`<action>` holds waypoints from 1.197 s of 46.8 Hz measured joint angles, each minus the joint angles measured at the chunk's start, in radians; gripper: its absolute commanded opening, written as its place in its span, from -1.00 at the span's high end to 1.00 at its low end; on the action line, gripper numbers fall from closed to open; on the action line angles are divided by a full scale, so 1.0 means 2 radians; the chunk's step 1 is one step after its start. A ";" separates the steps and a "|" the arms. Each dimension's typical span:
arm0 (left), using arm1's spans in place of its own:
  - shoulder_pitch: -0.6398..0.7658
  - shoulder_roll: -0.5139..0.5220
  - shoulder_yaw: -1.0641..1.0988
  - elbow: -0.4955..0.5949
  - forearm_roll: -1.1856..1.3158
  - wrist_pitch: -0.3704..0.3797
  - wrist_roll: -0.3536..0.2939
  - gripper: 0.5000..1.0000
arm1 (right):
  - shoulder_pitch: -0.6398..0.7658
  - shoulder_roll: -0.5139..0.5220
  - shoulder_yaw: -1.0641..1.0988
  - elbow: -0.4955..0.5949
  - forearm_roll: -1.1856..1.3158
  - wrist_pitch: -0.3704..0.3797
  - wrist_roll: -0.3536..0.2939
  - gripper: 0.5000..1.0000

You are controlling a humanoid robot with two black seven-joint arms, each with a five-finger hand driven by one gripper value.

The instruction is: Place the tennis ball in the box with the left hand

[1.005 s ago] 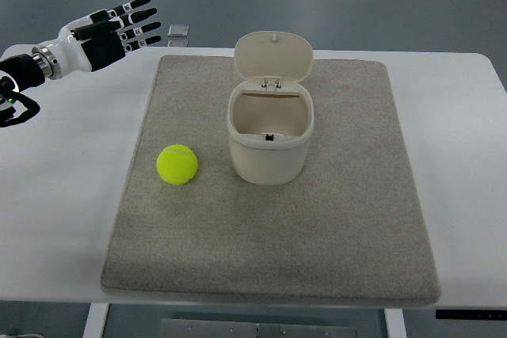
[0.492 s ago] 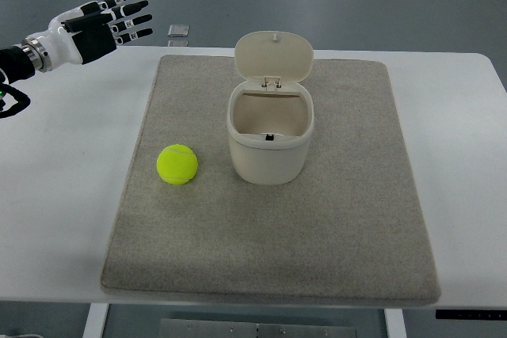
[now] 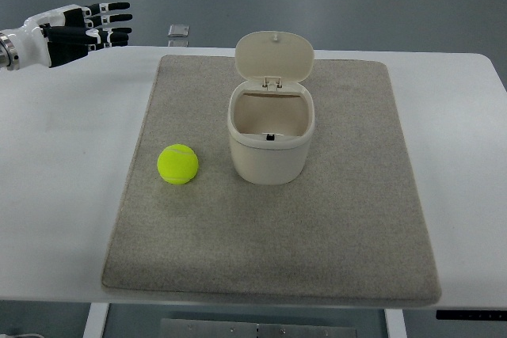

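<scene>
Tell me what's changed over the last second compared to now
The left hand has drawn back toward the far left corner of the table, away from the tennis ball, with less of the arm now showing. Its fingers remain spread and it holds nothing. The ball lies in the same spot on the mat, and the box stands there with its lid up, as before.

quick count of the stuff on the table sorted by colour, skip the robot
yellow-green: 1, the tennis ball
cream: 1, the box with its lid up
grey-beige: 1, the mat under both
total: 3
</scene>
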 measured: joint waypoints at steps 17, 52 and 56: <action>-0.009 0.058 0.008 -0.068 0.201 0.001 -0.038 -0.97 | 0.000 0.000 0.000 0.000 0.000 0.000 0.000 -0.60; -0.012 0.145 0.003 -0.245 0.495 0.006 -0.141 -0.97 | 0.000 0.000 0.000 0.000 0.000 0.000 0.000 -0.60; -0.012 0.146 0.002 -0.249 0.531 0.011 -0.155 -0.97 | 0.000 0.000 0.000 0.000 0.000 0.000 0.000 -0.60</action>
